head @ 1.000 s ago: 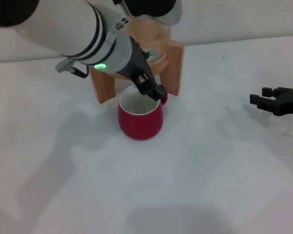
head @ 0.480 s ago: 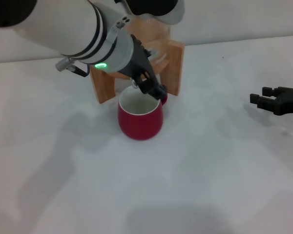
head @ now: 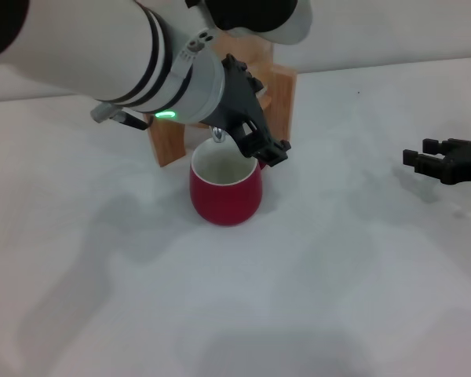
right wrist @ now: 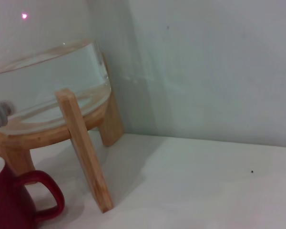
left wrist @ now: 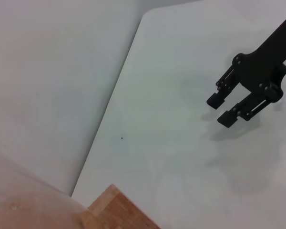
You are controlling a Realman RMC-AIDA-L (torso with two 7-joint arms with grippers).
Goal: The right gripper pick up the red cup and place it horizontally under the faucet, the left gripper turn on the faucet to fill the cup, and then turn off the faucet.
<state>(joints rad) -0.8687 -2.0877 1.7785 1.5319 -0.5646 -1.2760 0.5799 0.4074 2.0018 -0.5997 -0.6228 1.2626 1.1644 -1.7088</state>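
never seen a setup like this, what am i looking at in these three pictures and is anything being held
It is a robot with two arms, each ending in a black claw. One picture comes from a camera on its head, looking down at a white table. The other two come from cameras on the wrists.

On the table stands a red cup, upright, in front of a wooden stand that carries a glass jar. A small chrome faucet sticks out just above the cup.

The thick arm with the green light is the left one; its left gripper is over the cup, by the faucet. The right gripper waits off to the side, open and empty, and also shows in the left wrist picture. The right wrist picture shows the jar, the stand and the cup's handle.

Nothing looks held, though the left claw's grip is unclear.
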